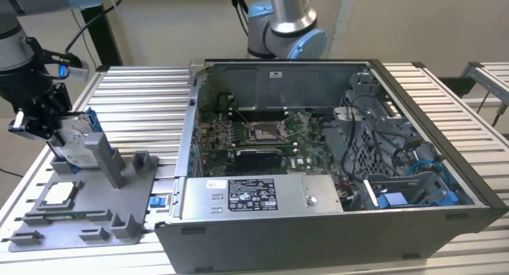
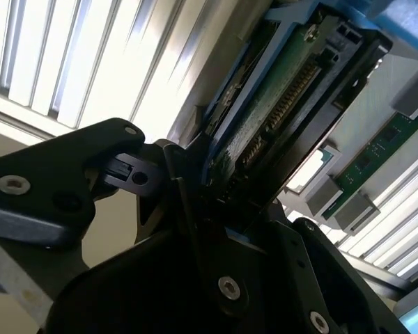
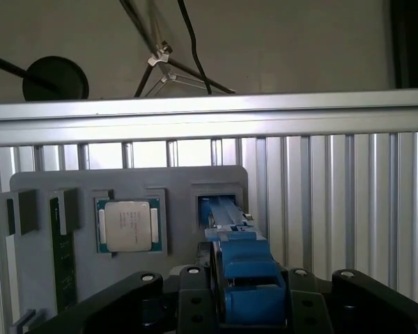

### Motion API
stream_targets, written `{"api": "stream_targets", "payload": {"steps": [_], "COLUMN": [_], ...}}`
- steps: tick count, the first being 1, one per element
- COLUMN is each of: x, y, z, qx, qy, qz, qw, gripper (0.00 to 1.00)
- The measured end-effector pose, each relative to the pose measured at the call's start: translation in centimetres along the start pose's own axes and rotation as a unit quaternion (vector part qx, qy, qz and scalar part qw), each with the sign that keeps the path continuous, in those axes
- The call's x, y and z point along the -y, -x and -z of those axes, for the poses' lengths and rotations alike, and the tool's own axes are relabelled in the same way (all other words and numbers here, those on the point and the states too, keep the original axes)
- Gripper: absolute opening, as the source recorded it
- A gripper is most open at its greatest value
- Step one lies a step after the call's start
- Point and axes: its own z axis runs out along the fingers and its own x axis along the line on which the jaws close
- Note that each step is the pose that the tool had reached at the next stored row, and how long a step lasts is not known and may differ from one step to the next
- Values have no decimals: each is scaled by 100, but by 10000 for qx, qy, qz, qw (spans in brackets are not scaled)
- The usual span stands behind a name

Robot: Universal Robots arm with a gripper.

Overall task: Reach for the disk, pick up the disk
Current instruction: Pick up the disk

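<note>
The disk [image 1: 78,135], silver with blue rails, stands on edge over the tall slot of the grey fixture [image 1: 89,210] at the exterior view's left. My gripper [image 1: 62,139] comes at it from above, with a finger on each flat side. In the second wrist view the disk [image 2: 279,104] shows its green circuit board and blue rail, pinched between my black fingers [image 2: 188,202]. Its blue rail edge [image 3: 240,278] runs up between the gripper's jaws in the first wrist view. The gripper is shut on the disk.
A small square silver chip [image 3: 129,225] and a green memory stick [image 3: 61,257] lie in the fixture's pockets. An open computer case [image 1: 318,227] stands to the exterior view's right of the fixture. A second arm [image 1: 286,24] rises behind the case. The table is ribbed metal [image 1: 143,102].
</note>
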Motion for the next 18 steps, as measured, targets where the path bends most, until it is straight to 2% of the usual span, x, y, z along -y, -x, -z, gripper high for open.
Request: {"api": "stream_targets", "payload": {"steps": [9, 11, 18], "x": [1, -1, -4], "y": [1, 1, 4], "z": [3, 14, 173], "qx": [-3, 5, 2], "qy": [6, -5, 7], "qz": [0, -1, 0], "qw": [10000, 10000, 10000], "gripper": [0, 0, 0]}}
